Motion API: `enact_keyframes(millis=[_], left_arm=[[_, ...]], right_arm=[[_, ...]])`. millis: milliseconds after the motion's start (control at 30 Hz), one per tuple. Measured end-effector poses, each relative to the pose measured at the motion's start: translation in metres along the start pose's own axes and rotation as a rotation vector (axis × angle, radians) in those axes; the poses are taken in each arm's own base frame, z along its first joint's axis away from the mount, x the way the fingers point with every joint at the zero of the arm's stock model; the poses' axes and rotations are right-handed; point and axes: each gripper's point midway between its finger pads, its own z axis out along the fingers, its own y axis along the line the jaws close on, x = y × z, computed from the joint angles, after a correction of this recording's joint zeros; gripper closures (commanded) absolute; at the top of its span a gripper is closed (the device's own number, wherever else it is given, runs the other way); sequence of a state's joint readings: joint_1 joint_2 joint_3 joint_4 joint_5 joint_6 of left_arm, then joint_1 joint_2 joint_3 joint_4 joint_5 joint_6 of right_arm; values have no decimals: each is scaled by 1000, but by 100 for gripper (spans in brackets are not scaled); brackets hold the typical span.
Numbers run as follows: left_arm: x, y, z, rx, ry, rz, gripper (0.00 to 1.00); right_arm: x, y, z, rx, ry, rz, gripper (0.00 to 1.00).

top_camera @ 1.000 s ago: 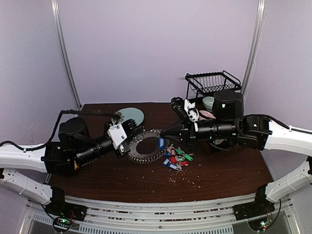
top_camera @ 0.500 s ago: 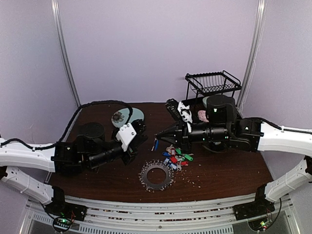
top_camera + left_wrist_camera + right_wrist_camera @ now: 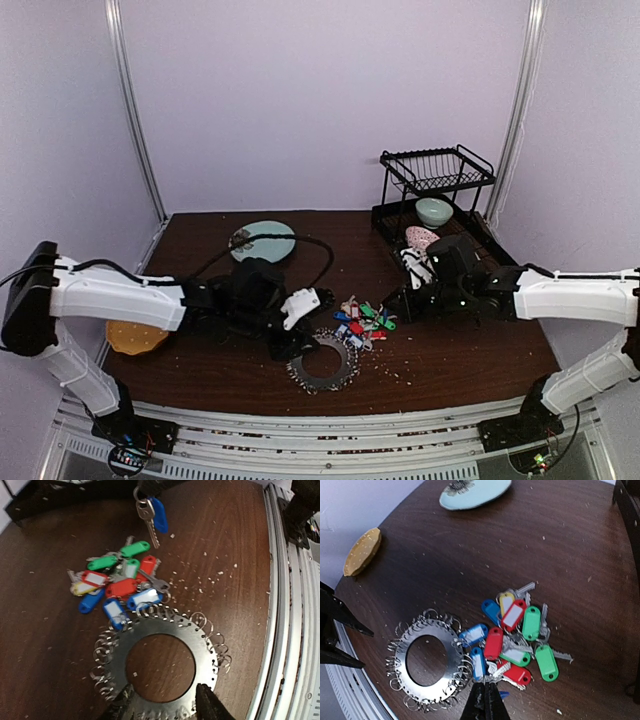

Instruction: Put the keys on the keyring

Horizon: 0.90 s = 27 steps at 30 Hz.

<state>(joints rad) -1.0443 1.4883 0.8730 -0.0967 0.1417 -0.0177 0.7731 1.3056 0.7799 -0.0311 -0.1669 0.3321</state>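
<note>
The keyring point(image 3: 325, 362), a flat metal ring fringed with small split loops, lies flat on the table. My left gripper point(image 3: 165, 702) is open, its fingers either side of the keyring's point(image 3: 202, 645) near rim; it sits at the ring's left edge in the top view point(image 3: 303, 343). Loose keys point(image 3: 120, 585) with blue, red, green and yellow tags lie heaped just beyond the ring point(image 3: 362, 322). My right gripper point(image 3: 485, 692) is shut on a blue-tagged key point(image 3: 156, 514), which hangs above the pile point(image 3: 520, 630). That gripper point(image 3: 393, 303) is at the pile's right side, clear of the keyring point(image 3: 452, 655).
A pale blue plate point(image 3: 265, 240) sits at the back left and an orange bowl point(image 3: 135, 337) at the left edge. A black dish rack point(image 3: 435, 175) with bowls stands back right. Small chips litter the tabletop. The metal front rail point(image 3: 290, 630) runs close to the ring.
The keyring, held up by my left gripper a second ago, now lies on the table. The left gripper has come down over it and opened. The right arm drew back right and lower, still holding the key.
</note>
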Motion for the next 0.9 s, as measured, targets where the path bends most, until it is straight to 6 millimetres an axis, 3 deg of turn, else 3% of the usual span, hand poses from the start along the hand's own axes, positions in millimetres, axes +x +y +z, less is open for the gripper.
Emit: enact_keyframes(millis=[100, 167, 333, 433, 533, 633, 667, 733, 900], left_arm=[[1, -15, 40, 93, 100, -9, 58], [2, -27, 54, 125, 129, 4, 59], [18, -84, 66, 289, 244, 124, 59], [15, -98, 63, 379, 282, 232, 60], [-4, -92, 64, 392, 285, 291, 71], [-39, -76, 84, 325, 235, 276, 62], [-43, -70, 88, 297, 228, 263, 59], [-33, -61, 92, 246, 249, 225, 56], [24, -55, 94, 122, 389, 133, 53]], right_arm=[[20, -23, 1, 67, 50, 55, 100], [26, -38, -2, 111, 56, 83, 100], [23, -53, -21, 125, 14, 105, 100], [18, -48, -26, 98, -1, 81, 100], [20, -46, -26, 87, 9, 59, 100], [22, -48, -27, 93, 20, 49, 100], [23, -49, -28, 98, 23, 48, 100], [22, -50, -32, 109, 12, 49, 100], [15, -56, -45, 151, -31, 46, 100]])
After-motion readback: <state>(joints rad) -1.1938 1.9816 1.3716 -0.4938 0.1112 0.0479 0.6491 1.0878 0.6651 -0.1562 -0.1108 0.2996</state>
